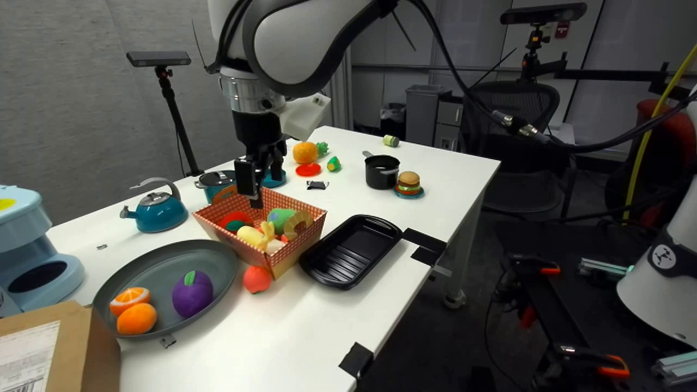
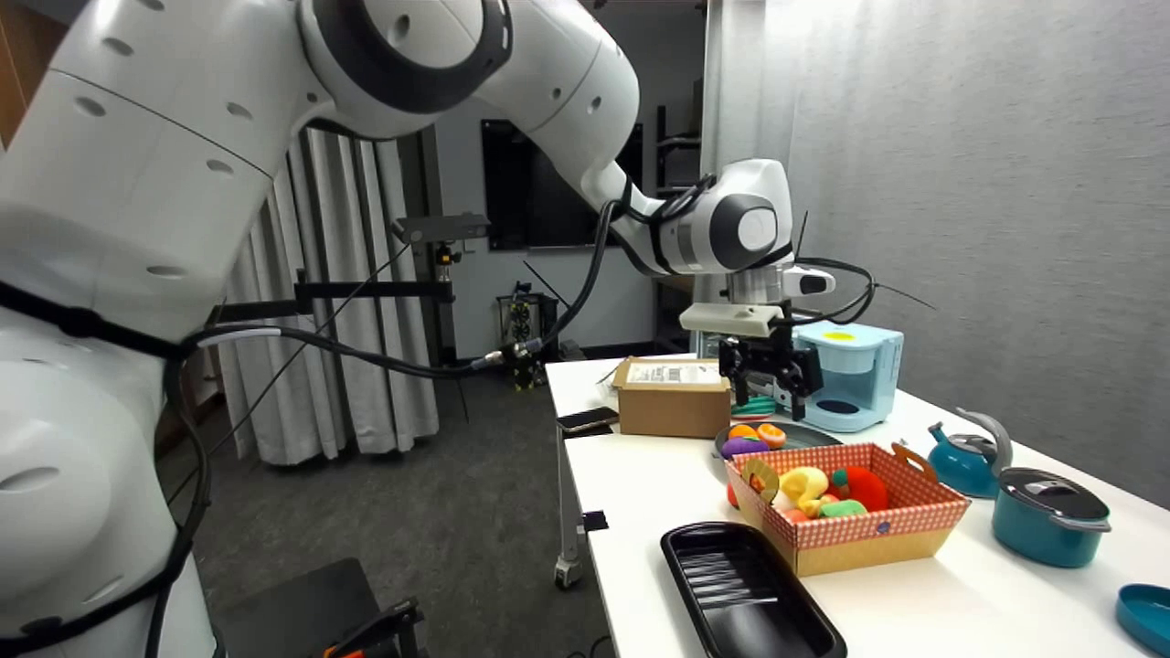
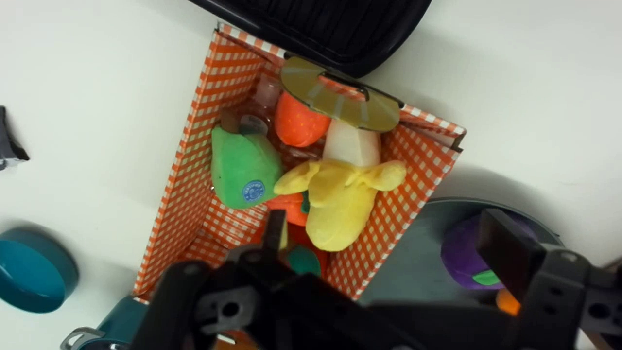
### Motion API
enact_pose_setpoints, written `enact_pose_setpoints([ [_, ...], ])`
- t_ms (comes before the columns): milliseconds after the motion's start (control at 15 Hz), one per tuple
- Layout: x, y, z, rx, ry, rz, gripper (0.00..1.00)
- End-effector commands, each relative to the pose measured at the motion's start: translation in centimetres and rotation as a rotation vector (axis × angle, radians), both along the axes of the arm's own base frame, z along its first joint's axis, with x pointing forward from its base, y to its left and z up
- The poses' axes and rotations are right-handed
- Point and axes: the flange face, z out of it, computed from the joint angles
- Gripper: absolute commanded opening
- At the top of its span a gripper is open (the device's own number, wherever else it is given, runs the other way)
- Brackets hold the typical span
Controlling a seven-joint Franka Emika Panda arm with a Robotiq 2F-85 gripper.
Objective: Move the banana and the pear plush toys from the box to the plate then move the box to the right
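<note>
The yellow banana plush (image 3: 335,209) lies half peeled inside the orange-and-white checked box (image 3: 187,165), against one long wall. Beside it in the box rests the green pear plush (image 3: 243,170), partly on other toys. Both toys also show in the exterior views, the pear (image 2: 843,508) plainly above the front wall in the first. My gripper (image 3: 388,238) hangs above the box and plate, wide open, nothing between its fingers. In the wrist view one finger overlaps the box, the other the plate. The grey-blue plate (image 1: 163,272) sits next to the box, carrying a purple plush and orange fruits.
A black tray (image 1: 354,250) stands close to one end of the box. A red plush (image 1: 256,279) lies on the table between box and plate. The teal pot (image 2: 1049,516) and kettle (image 1: 159,211) are nearby; a brown carton (image 2: 672,397) stands near the plate.
</note>
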Motion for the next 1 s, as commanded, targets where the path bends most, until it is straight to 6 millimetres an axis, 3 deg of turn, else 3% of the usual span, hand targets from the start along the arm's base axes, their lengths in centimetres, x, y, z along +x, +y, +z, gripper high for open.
enact_pose_setpoints([
  [0,2.5,-1.3,-2.0,-0.001,-0.024,-0.032,1.00],
  [400,3.7,-2.3,-5.3,0.008,-0.004,-0.045,1.00],
  [933,5.9,-1.1,-8.4,0.030,-0.016,-0.006,1.00],
])
